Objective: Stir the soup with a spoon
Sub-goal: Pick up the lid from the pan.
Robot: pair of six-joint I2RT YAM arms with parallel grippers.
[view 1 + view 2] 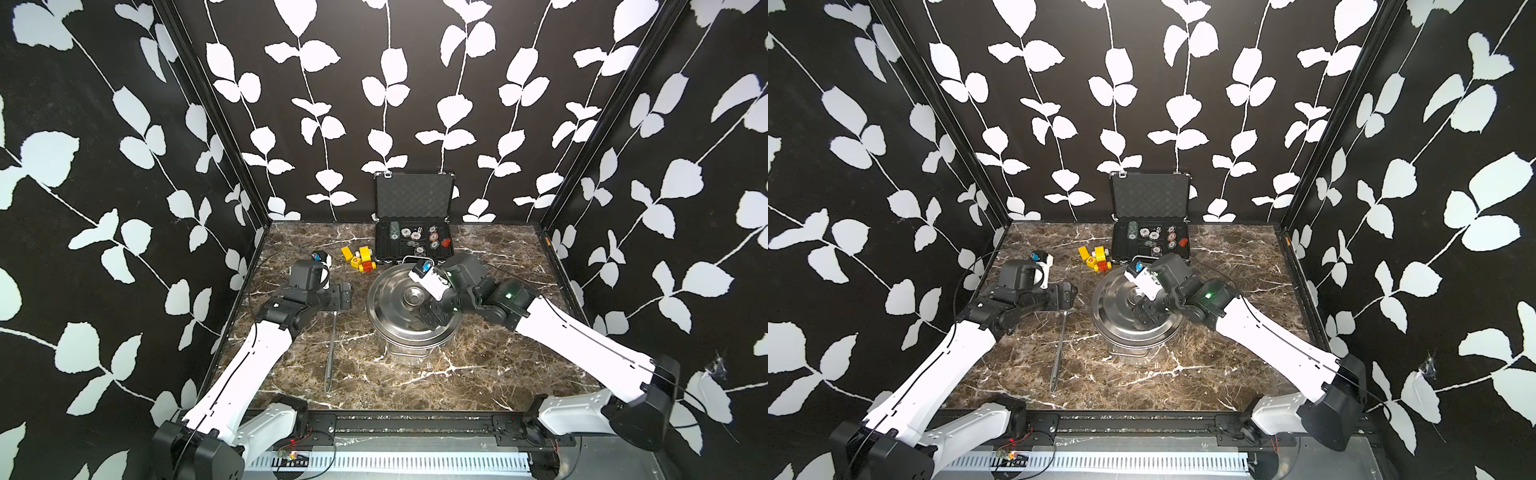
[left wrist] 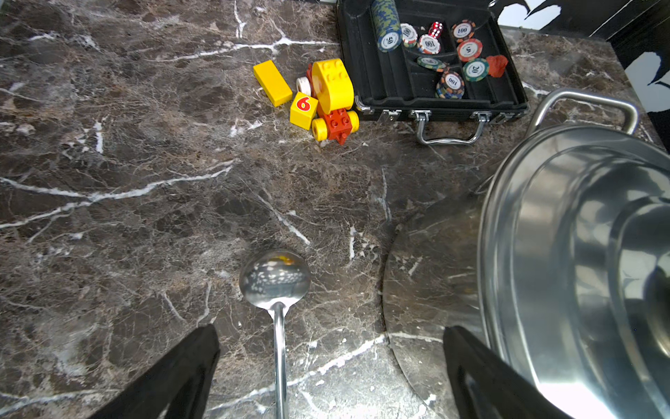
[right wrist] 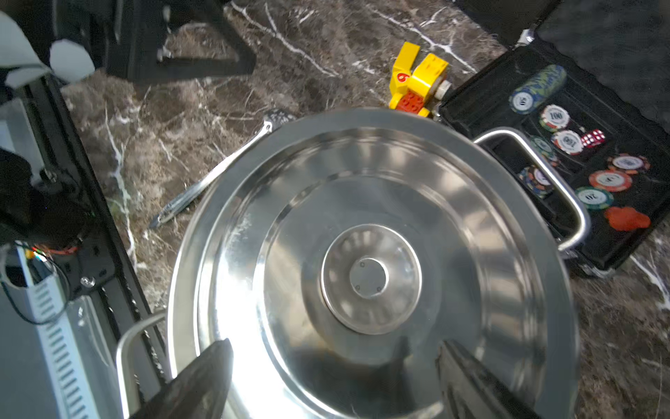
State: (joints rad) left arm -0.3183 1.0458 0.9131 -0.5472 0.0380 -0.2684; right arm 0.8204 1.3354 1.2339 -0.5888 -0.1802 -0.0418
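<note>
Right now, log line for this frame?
left gripper: open over spoon | spoon: flat on table | right gripper: open above lid | lid: on pot

High paired top views over the whole table [image 1: 478,374]; close downward wrist views, lid [image 3: 290,235] probably shared.

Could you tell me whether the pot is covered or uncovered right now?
Covered: the lid sits on the pot, hiding its inside in both top views and the right wrist view.

Poker-chip case [image 1: 413,195], toy blocks [image 1: 359,259] beside it, steel lid [image 1: 388,293] seemingly tilted, marble table [image 1: 478,374]
</note>
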